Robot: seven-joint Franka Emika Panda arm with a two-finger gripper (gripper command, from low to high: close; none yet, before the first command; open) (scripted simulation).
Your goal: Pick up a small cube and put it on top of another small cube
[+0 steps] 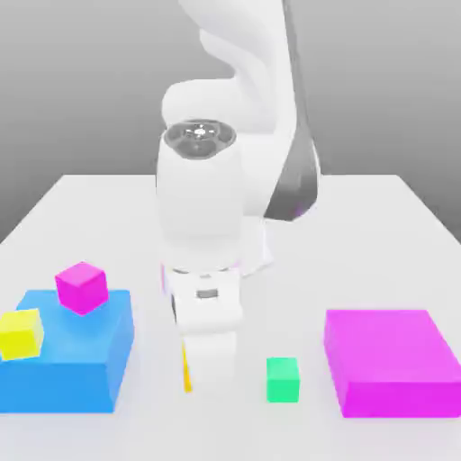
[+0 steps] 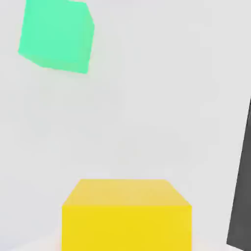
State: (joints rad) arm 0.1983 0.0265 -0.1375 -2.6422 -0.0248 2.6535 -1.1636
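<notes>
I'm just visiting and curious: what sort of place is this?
Most likely a computer-simulated robot test bench, not a real room: a bare white table, a white robot arm and plain toy-like blocks such as the blue block.

The exterior view faces the arm (image 1: 212, 207) head-on from beyond the table's (image 1: 387, 216) near edge, slightly raised. The hand view looks down closely; both share the green cube (image 1: 283, 379) (image 2: 56, 34).

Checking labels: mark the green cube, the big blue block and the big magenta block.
green cube (image 1: 283, 379): exterior view, front face.
big blue block (image 1: 59, 385): exterior view, front face.
big magenta block (image 1: 389, 347): exterior view, top face.
</notes>
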